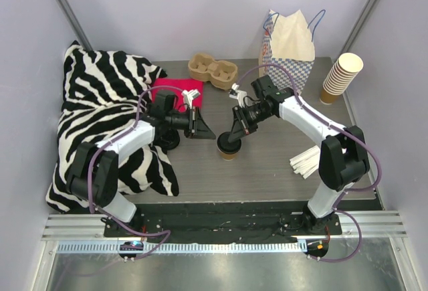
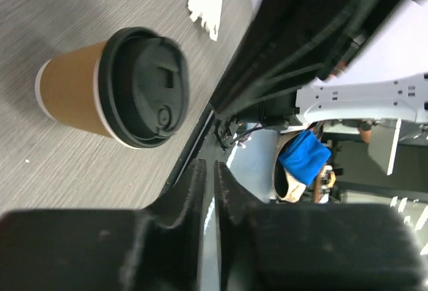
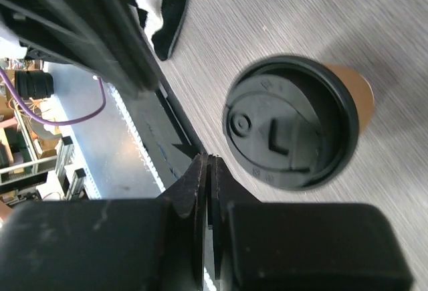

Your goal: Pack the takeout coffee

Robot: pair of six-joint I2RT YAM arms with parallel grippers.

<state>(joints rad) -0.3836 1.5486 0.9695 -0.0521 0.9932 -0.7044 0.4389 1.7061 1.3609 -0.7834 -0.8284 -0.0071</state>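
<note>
Coffee cup point(image 1: 229, 146) stands upright on the table point(image 1: 267, 170), black lid on, about mid-table between my two arms.

Left gripper point(image 2: 210, 169): jaws drawn almost together with only a slit between them, and nothing in them. It sits just to the cup's left, apart from it.

Right gripper point(image 3: 208, 165): clenched, fingers pressed together, empty. It hangs close over the cup's right side. I cannot tell whether it touches the lid.

Paper bag point(image 1: 289, 47) is upright at the far edge, well apart from the cup. Cardboard carrier point(image 1: 212, 69) lies to the bag's left. Stack of cups point(image 1: 340, 77) is far right. Zebra cloth point(image 1: 100, 117) is heaped on the left. White wrapped straws lie near the right arm.
</note>
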